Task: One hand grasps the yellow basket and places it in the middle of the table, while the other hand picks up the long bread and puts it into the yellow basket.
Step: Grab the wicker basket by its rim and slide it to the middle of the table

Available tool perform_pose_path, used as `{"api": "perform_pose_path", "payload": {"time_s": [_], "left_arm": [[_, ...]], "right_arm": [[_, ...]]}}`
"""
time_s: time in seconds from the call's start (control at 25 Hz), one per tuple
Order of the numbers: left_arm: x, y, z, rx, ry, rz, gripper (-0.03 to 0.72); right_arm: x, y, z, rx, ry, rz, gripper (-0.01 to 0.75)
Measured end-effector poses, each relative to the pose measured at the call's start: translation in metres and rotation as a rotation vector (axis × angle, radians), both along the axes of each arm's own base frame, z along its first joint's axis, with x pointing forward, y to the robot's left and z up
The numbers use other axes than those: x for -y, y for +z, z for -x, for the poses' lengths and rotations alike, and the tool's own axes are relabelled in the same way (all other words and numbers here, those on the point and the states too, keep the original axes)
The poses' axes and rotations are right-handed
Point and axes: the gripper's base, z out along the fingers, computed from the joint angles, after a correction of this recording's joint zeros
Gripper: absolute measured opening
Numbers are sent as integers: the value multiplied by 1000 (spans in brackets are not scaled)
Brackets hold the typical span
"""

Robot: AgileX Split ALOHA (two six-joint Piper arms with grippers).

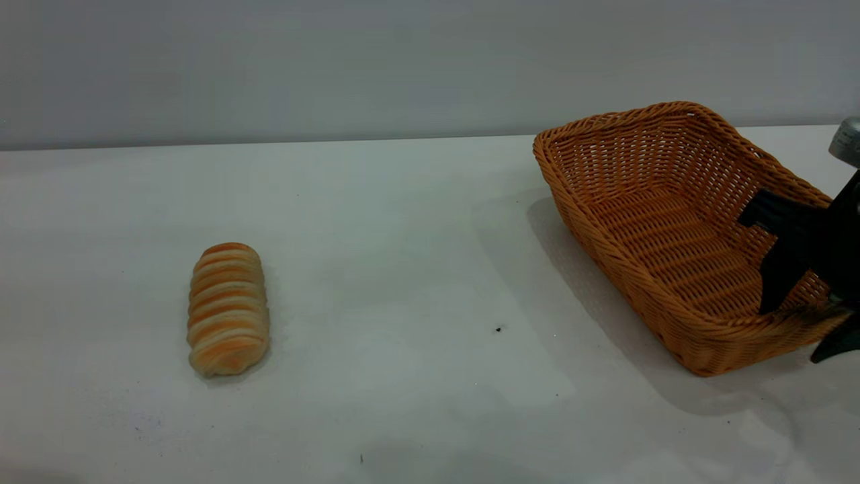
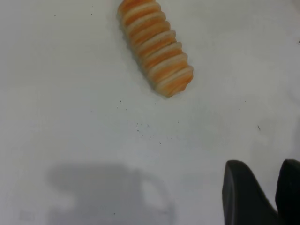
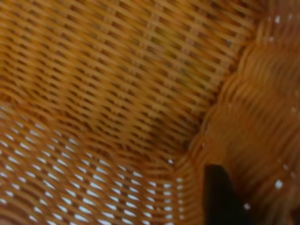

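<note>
The yellow basket is at the right of the table, tilted, with its shadow spread under its left side. My right gripper is closing on the basket's near right wall, one finger inside and one outside. The right wrist view is filled by the basket's weave, with one dark finger pressed against the inside of the wall. Far to the left, the long bread lies alone on the table. My left gripper hovers open and empty, well off one rounded end of the long bread.
Bare white tabletop stretches between the bread and the basket, marked only by a few dark specks. A grey wall runs behind the table's far edge. The left arm casts a shadow on the table.
</note>
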Motion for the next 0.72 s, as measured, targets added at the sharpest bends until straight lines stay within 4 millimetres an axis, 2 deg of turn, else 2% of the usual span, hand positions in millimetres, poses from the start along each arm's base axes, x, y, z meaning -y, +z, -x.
{"api": "perform_pose_path", "payload": {"time_s": [0.2, 0.24, 0.52, 0.72], "left_arm": [[0, 0, 0, 0, 0, 0, 236], [0, 0, 0, 0, 0, 0, 237], [0, 0, 0, 1, -3, -2, 237], [0, 0, 0, -1, -3, -2, 237]], "right_arm": [[0, 1, -6, 45, -14, -6, 116], [0, 1, -7, 52, 20, 7, 94], [5, 2, -9, 54, 64, 28, 101], [4, 17, -22, 62, 209, 68, 101]]}}
